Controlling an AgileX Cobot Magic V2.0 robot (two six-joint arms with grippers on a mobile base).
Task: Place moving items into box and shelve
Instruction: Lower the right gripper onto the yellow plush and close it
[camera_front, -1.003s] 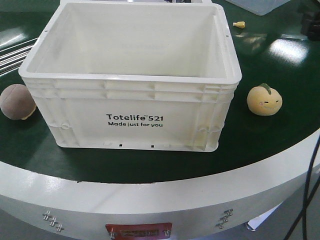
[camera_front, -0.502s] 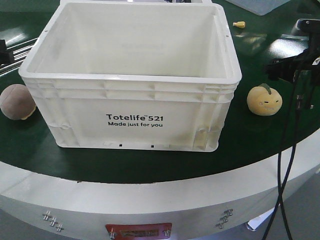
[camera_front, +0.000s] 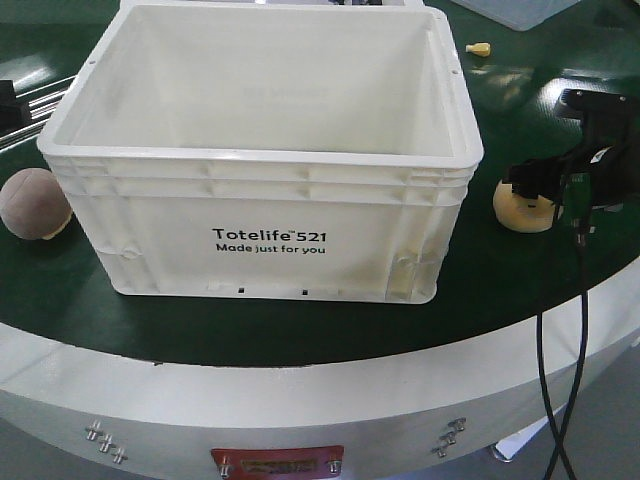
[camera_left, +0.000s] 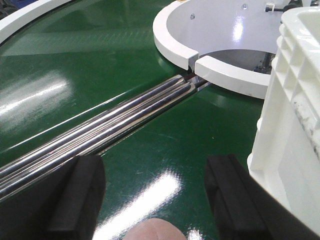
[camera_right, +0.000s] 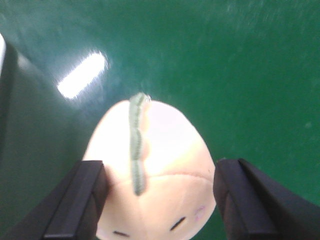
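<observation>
Right pincer (camera_right: 157, 200) hangs spread wide astride the yellow plush toy (camera_right: 160, 145), just right of the white box (camera_front: 260, 240). Soft and round, the toy could squirt sideways if squeezed off-centre.

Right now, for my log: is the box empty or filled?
Empty, as far as visible: the box shows only bare inner walls; the plush fruit and brown ball lie outside it.

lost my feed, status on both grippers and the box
Right gripper open, straddling yellow plush beside box. Left gripper open by brown plush. Box empty, nothing blocking.
</observation>
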